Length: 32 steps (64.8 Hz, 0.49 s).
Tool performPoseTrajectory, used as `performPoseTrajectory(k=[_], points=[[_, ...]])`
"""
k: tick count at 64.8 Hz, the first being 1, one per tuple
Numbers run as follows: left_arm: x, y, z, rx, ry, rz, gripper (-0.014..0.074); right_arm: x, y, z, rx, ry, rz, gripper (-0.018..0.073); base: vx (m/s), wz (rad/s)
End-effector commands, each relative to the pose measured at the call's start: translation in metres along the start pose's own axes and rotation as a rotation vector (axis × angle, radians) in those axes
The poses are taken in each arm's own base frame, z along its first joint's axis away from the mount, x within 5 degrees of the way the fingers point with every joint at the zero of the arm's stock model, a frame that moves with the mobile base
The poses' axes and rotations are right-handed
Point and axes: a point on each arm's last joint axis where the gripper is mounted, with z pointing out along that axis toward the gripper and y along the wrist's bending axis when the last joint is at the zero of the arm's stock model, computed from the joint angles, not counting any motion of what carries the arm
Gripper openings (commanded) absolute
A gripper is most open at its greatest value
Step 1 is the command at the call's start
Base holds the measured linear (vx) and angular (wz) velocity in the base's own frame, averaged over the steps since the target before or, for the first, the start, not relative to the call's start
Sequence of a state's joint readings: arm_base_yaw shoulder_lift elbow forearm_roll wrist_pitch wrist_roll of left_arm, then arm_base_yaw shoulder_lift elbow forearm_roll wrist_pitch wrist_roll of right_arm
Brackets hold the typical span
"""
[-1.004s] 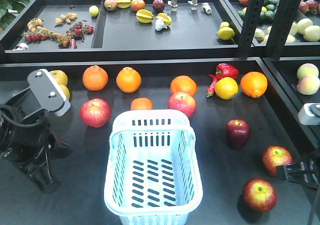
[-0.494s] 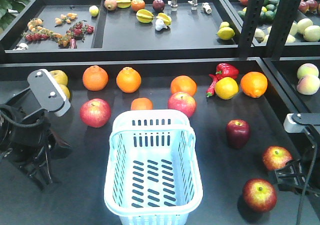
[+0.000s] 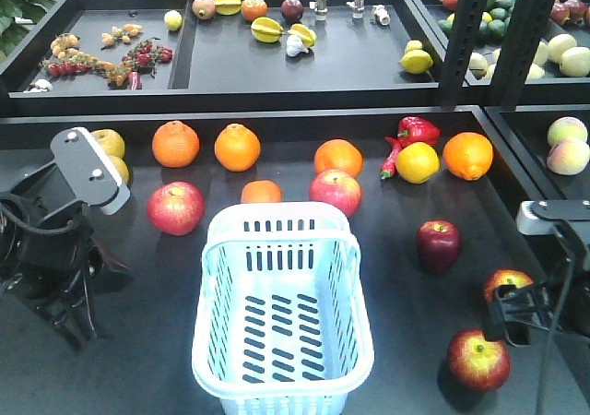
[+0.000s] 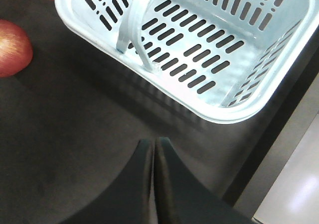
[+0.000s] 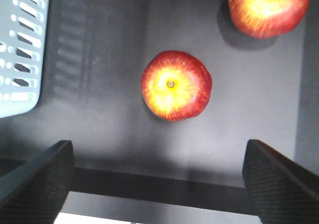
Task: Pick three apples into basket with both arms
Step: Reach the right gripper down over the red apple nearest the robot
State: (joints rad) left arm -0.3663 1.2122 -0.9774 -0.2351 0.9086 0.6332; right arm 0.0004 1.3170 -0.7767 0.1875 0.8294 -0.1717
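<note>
Exterior front-facing: a maroon apple (image 3: 439,245), a red apple (image 3: 478,360) and a second red apple (image 3: 506,281), both yellow-patched, lie right of the pale slotted basket (image 3: 210,341). Left wrist-mounted: the left gripper (image 4: 154,143) is pinched closed and empty, near the basket. Right wrist-mounted: the right gripper (image 5: 155,152) gapes wide and empty, with the red apple centred just ahead.

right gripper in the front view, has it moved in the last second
Yes: the right gripper has shifted left, toward the basket, and now covers the lower part of the apple.
</note>
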Motion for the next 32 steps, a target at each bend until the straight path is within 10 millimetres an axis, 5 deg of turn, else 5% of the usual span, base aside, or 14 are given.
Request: performPoseTrajectory(k=[1,17,32], points=[[-0.009,0.001,-0.013,-0.032,-0.089,-0.006,-0.0006,-0.021,0.000,-0.004,-0.004,-0.019,0.011,0.0655,0.00,0.00],[-0.009,0.001,-0.013,-0.032,-0.089,-0.006,-0.0006,-0.053,-0.004,0.022,-0.012,0.140,0.088,0.0613,0.00,0.00],[-0.009,0.001,-0.013,-0.032,-0.089,-0.006,-0.0006,-0.057,-0.011,0.062,-0.002,0.285,0.112,0.0592,0.00,0.00]])
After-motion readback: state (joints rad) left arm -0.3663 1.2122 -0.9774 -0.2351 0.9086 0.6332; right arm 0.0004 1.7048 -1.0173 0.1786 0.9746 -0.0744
